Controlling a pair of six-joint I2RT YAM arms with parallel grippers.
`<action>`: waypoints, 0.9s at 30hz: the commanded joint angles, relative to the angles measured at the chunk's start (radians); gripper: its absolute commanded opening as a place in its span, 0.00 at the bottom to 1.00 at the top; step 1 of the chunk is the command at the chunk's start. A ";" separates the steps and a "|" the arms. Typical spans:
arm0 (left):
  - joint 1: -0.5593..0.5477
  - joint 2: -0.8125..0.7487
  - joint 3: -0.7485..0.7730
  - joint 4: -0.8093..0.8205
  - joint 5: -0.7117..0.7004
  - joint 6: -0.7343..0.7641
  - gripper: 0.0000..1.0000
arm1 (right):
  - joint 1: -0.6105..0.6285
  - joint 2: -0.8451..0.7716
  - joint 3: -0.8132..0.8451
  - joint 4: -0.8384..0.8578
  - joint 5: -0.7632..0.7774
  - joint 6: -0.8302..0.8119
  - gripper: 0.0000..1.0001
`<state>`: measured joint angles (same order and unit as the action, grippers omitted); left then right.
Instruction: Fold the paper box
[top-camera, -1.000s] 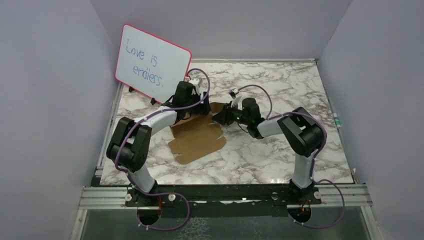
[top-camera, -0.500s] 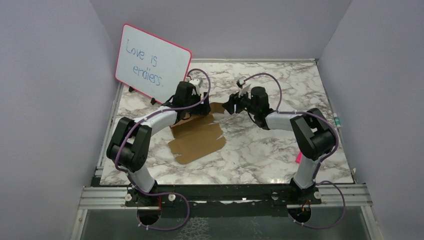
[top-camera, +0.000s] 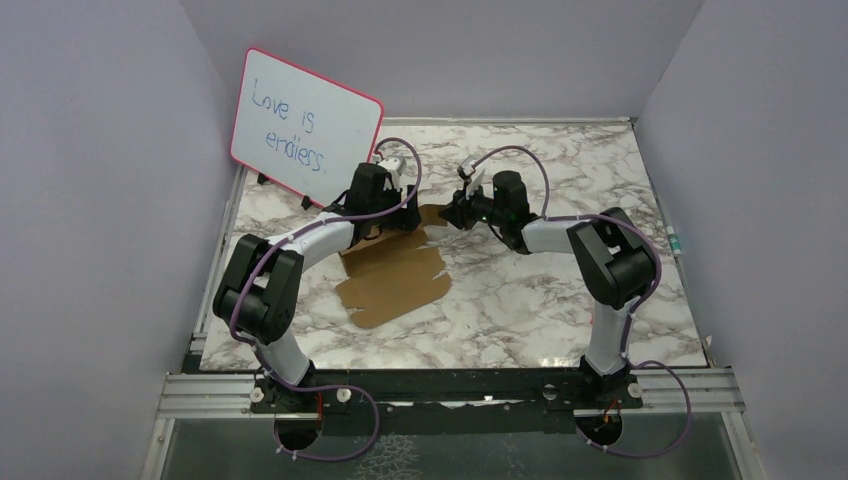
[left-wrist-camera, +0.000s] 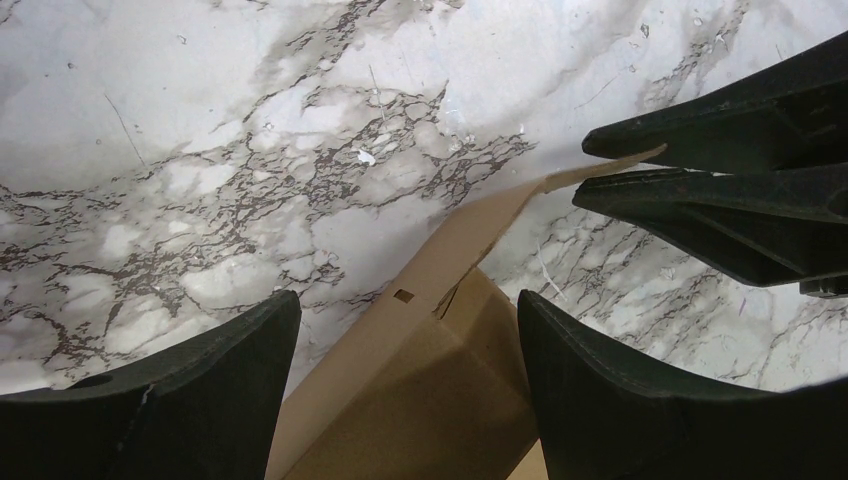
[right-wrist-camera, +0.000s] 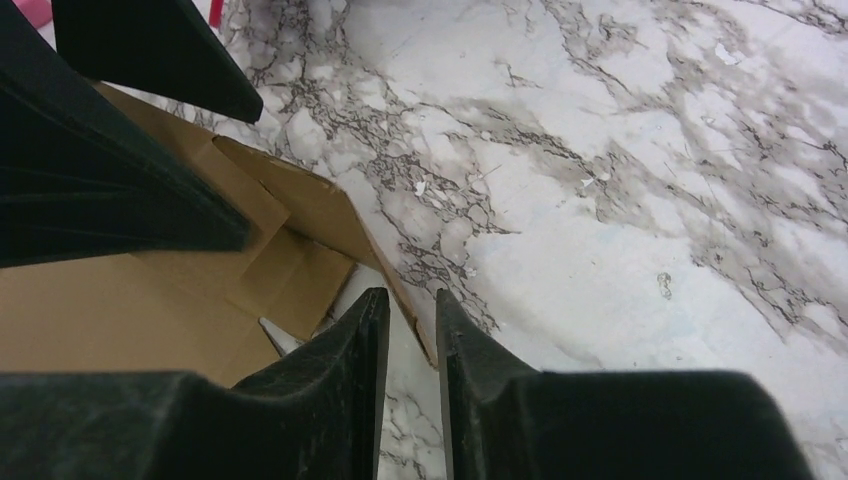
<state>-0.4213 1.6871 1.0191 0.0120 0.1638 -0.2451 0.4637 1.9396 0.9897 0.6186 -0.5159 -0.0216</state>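
Nearest you, the paper box (top-camera: 395, 275) lies as a flat brown sheet on the marble surface (top-camera: 520, 300), left of centre, and its near rounded edge is clear of both arms. Farther along, your left gripper (top-camera: 392, 212) hangs over the sheet's far end. In the left wrist view its fingers (left-wrist-camera: 190, 400) stand wide apart and released, with the cardboard (left-wrist-camera: 430, 400) lying below and between them; nothing is clamped there.

From that spot a narrow flap rises off the sheet and slants away to the right. Your right gripper (top-camera: 452, 215) has come in from the right side and is closing around the tip of that flap. The left wrist view shows the two dark fingers (left-wrist-camera: 720, 130) on either side of the thin cardboard edge, not yet pinching it. In the right wrist view, the fingers are almost together around the flap's edge, with the rest of the sheet (right-wrist-camera: 120, 300) spreading off to the left.

Your two grippers sit near each other but do not touch. Beyond them, at the far left, the pink-framed whiteboard (top-camera: 305, 125) stands propped up and tilted.
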 joint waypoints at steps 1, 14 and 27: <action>-0.007 -0.011 0.020 -0.010 -0.024 0.019 0.80 | 0.004 -0.014 -0.015 0.004 -0.028 -0.045 0.23; -0.102 -0.195 -0.030 -0.056 -0.243 0.036 0.80 | 0.025 -0.210 -0.177 -0.039 0.091 -0.093 0.01; -0.499 -0.352 -0.147 -0.144 -0.774 -0.105 0.80 | 0.134 -0.360 -0.328 -0.072 0.369 0.033 0.01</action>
<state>-0.8215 1.3548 0.9173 -0.0780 -0.3779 -0.2703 0.5709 1.6211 0.6933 0.5709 -0.2710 -0.0536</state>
